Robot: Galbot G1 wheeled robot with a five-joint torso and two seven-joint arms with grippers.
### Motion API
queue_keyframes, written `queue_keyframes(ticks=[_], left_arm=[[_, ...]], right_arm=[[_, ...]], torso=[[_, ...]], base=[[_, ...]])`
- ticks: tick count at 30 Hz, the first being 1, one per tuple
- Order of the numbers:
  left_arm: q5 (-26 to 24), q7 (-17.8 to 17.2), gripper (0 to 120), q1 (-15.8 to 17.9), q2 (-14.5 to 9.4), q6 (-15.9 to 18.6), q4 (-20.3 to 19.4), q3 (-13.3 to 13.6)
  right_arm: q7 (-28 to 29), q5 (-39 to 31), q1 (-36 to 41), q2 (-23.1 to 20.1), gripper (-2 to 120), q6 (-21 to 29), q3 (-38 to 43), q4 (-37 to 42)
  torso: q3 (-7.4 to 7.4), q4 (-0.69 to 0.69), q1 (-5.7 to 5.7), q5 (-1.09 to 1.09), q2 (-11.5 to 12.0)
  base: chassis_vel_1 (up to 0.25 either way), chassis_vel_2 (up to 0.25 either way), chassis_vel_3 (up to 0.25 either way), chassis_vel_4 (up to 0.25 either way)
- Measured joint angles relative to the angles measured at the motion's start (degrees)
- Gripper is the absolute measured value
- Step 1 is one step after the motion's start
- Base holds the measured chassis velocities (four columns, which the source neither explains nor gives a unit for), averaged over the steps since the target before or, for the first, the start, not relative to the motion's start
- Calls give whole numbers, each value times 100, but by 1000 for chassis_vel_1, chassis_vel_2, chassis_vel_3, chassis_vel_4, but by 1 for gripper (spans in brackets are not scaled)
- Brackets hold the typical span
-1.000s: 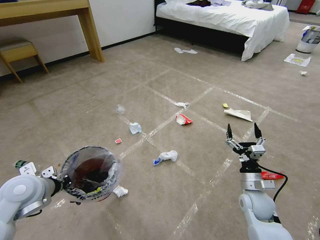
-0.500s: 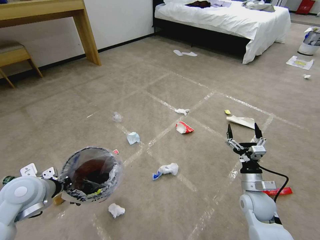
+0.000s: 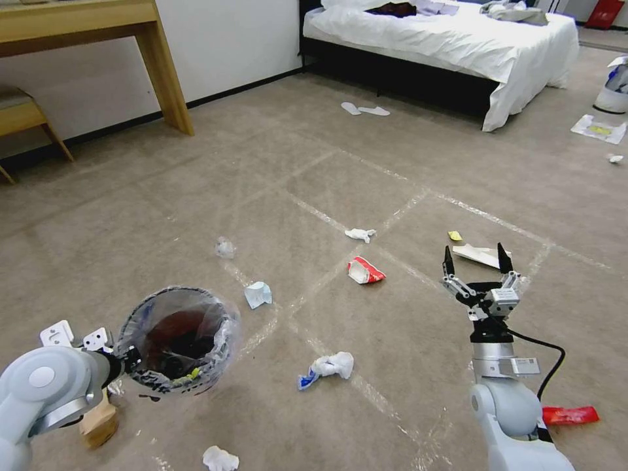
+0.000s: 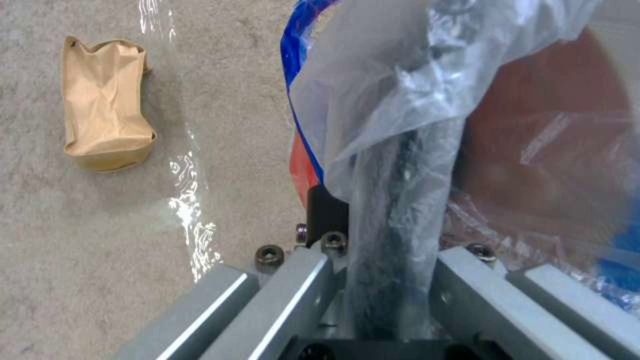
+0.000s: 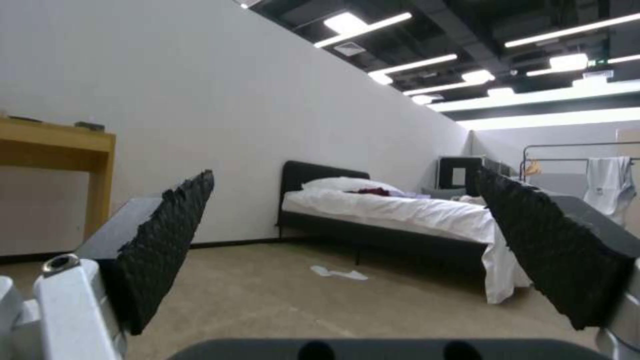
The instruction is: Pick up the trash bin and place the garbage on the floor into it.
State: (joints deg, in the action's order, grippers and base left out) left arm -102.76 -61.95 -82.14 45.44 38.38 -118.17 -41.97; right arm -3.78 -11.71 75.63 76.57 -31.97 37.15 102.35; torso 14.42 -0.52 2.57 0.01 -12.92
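Head view: bin carried, litter waiting

Head view gives us the floor strewn with garbage, well apart from the bed. We carry the trash bin off the carpet, mouth up, likely ready for drops; our left gripper is clamped on its rim, which the left wrist view confirms, beside a brown carton. Our right gripper hangs spread wide and empty, pointing toward the bed.
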Motion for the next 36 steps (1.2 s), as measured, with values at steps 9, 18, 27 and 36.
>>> queue_keyframes(ticks=[9, 18, 27, 36], left_arm=[[-15, 14, 0, 48, -20, -1, 74, 24], [1, 57, 0, 10, 54, -3, 71, 21], [46, 52, 0, -35, 72, -22, -56, 23], [155, 255, 0, 205, 15, -22, 150, 284]], right_arm=[[1, -31, -61, -6, 100, 28, -33, -28], [-72, -98, -117, -192, 100, 60, -60, -126], [-1191, -819, -470, -1463, 100, 77, -240, -785], [-4391, -1804, -1465, -3563, 100, 26, -1536, -1883]], torso=[[-2, 2, -2, 0, -1], [-2, 2, -2, 1, -1], [-1, 2, -2, 2, -1], [0, 2, 0, 1, -1]], base=[[0, 0, 0, 0], [0, 0, 0, 0], [0, 0, 0, 0], [0, 0, 0, 0]])
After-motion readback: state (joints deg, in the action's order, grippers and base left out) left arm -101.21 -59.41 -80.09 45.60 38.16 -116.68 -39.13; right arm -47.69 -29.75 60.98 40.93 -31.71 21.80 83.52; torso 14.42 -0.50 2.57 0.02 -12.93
